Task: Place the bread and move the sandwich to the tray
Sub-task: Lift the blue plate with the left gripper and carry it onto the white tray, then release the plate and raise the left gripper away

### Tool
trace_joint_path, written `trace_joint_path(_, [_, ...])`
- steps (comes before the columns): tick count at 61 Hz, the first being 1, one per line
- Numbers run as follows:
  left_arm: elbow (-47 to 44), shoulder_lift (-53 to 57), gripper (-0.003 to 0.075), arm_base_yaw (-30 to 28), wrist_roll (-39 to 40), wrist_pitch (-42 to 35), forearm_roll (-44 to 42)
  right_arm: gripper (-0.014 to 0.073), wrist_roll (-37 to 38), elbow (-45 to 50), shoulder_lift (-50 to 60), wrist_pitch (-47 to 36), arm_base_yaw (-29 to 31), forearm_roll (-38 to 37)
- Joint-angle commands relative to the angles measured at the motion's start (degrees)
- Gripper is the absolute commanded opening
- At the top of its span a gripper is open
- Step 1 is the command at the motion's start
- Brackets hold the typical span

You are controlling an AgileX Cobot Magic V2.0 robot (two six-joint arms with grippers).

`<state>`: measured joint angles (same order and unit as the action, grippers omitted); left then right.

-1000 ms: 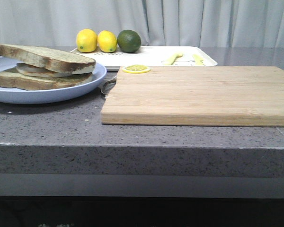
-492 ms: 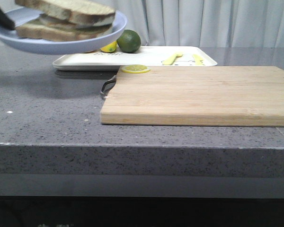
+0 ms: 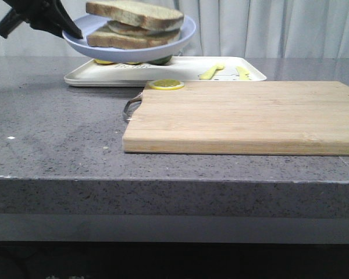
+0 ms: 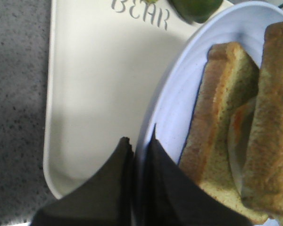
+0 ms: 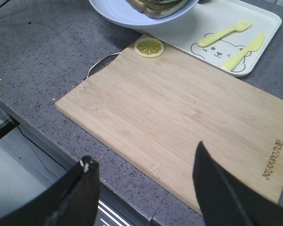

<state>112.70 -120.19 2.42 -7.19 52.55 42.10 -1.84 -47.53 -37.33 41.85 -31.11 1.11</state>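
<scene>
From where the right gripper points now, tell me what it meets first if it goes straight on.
Most likely the wooden cutting board: the open right gripper aims down at its bare surface with nothing between, though depth is uncertain.

- The tray (image 4: 94, 94) carries the grey capital letters "BEAR" printed on its white surface, close to its far edge in the left wrist view; the letters show nearly whole, near the picture's top edge.
- In the front view the same print on the tray (image 3: 232, 70) shows only as a faint grey smudge, too small to read.
- The cutting board (image 5: 188, 122) bears a small brand word burnt into the wood near one corner; it looks like "BLGUNDER", but the letters are too small to be sure.
</scene>
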Motion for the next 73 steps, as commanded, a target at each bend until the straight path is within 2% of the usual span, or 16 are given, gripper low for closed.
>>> trace_joint_path(1, [6.66, 0.46, -0.0017, 0.63, 4.68, -2.71, 1.45, 0.0454, -0.27, -1.34, 0.11, -3.78, 0.08, -0.47])
trace_joint_path(12, [11.22, -3.98, -0.0015, 0.63, 6.0, -2.53, 1.46, 0.0454, -0.27, -1.34, 0.11, -3.78, 0.08, -0.47])
trace_joint_path(18, [11.39, -4.67, 0.0027, 0.63, 6.0, -2.26, 1.46, 0.0454, -0.27, -1.34, 0.11, -3.78, 0.08, -0.47])
trace_joint_path(31, [11.39, -4.81, 0.034, 0.53, 6.0, -1.99, 1.36, 0.0454, -0.27, -1.34, 0.11, -3.78, 0.08, -0.47])
trace_joint_path(37, [11.59, -4.68, 0.0428, -0.29, 5.87, -0.09, 1.36, 0.0454, -0.27, -1.34, 0.11, -3.78, 0.08, -0.47])
trace_joint_path(53, [11.59, 0.35, 0.0432, -3.47, 0.63, 5.35, 0.11, 0.0454, -0.27, -1.34, 0.11, -3.78, 0.08, -0.47])
trace_joint_path(64, [11.25, 8.62, 0.0432, -3.36, -1.77, 7.42, -8.41, 0.0454, -0.27, -1.34, 0.11, -3.78, 0.08, -0.47])
trace_joint_path(73, [8.13, 17.0, 0.0432, -2.76, -2.45, 6.78, -11.65, 0.0454, -0.27, -1.34, 0.11, -3.78, 0.08, -0.47])
